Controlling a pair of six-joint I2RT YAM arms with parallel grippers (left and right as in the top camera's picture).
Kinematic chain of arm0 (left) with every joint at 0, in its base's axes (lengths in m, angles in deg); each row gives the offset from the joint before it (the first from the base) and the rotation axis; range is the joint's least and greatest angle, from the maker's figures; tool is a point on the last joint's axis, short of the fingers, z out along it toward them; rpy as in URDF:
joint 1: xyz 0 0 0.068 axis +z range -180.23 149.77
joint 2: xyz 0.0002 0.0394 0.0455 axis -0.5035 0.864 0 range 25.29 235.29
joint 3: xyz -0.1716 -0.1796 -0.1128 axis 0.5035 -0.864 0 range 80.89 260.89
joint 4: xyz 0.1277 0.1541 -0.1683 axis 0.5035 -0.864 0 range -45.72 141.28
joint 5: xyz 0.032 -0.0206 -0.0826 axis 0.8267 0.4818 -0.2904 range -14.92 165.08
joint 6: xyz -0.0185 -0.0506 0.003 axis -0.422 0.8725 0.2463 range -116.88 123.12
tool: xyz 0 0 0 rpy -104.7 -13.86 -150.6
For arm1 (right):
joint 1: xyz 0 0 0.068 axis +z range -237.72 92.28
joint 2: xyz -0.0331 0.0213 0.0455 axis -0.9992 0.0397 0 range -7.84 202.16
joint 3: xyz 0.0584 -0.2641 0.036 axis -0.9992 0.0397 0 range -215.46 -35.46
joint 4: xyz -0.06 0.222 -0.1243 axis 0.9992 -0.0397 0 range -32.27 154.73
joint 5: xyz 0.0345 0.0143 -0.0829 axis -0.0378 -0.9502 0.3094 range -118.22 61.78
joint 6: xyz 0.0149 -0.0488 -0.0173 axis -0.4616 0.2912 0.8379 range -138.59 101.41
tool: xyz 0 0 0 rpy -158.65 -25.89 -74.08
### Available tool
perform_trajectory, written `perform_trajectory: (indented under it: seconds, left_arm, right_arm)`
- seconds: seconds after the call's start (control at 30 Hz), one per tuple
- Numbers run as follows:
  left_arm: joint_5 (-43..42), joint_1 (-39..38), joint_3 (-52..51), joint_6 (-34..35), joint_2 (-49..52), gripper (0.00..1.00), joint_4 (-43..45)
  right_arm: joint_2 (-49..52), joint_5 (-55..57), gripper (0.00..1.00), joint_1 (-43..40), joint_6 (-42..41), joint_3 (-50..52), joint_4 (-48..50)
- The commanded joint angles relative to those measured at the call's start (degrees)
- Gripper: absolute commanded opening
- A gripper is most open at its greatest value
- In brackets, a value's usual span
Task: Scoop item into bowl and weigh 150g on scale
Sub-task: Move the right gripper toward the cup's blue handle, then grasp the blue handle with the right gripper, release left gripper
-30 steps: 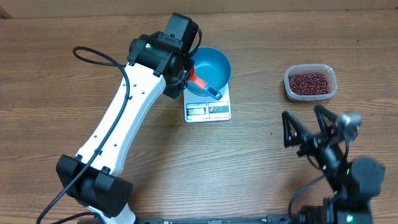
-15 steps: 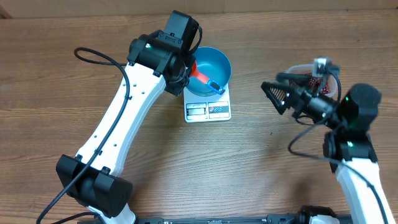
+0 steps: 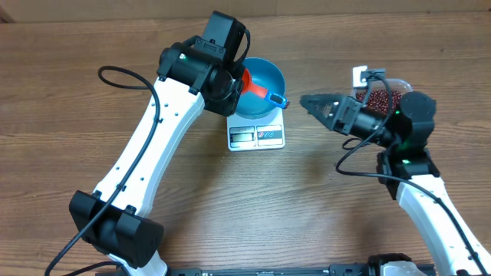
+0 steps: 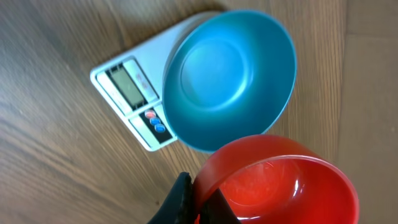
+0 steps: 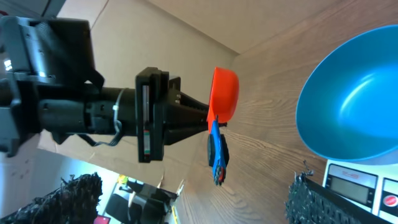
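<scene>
Plainly, the beans (image 3: 380, 98) lie in their clear tub (image 3: 393, 81) toward the far right of the tabletop (image 3: 77, 69), with none in the bowl yet.
They are a loose, light heap of tiny hard grains that would roll and scatter if tipped fast (no claw could pinch them). I judge they are best taken with the red scoop (image 4: 280, 183), dug in shallow and carried level. The tub looks thin and light and may skid under the scoop, so its rim is the place to steady it. The right gripper (image 3: 311, 103) hangs just beside the tub, jaws spread and empty. The blue bowl (image 4: 227, 74) sits empty on the white scale (image 4: 121, 90) near the middle of the far edge, well apart from the tub. Above it the left gripper (image 4: 199, 202) is pressed tight on the scoop's rim.
</scene>
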Motion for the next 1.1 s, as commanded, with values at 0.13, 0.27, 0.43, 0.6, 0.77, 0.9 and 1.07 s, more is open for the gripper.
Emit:
perform_trajectory:
  seconds: [0.13, 0.27, 0.43, 0.6, 0.77, 0.9, 1.07]
  left_arm:
    - [-3.96, -1.77, 0.83, 5.99, -0.76, 0.04, -0.15]
    - [-3.87, -3.19, 0.76, 7.21, -0.59, 0.04, 0.48]
    - [-3.65, -4.94, 0.74, 7.23, -0.59, 0.04, 0.94]
    - [-2.71, -5.62, 0.74, 7.21, -0.59, 0.04, 1.27]
    - [-3.56, -5.73, 0.74, 7.19, -0.59, 0.04, 1.27]
    - [-3.52, -6.01, 0.74, 7.34, -0.59, 0.04, 1.36]
    - [-3.50, -6.05, 0.59, 9.38, -0.59, 0.04, 1.31]
  right_arm:
    - [-0.09, 10.36, 0.95, 5.18, -4.26, -1.20, 0.39]
    - [-0.09, 13.16, 0.87, 6.73, -4.24, -1.20, -0.04]
    - [-0.09, 15.08, 0.70, 7.04, -4.24, -1.20, -1.73]
    - [-0.09, 15.56, 0.53, 7.04, -4.24, -1.20, -2.58]
    - [-0.09, 15.76, 0.50, 7.04, -4.24, -1.20, -2.58]
    - [-0.09, 15.74, 0.48, 7.04, -4.26, -1.20, -2.58]
    - [-0.09, 15.72, 0.48, 7.06, -4.26, -1.20, -2.60]
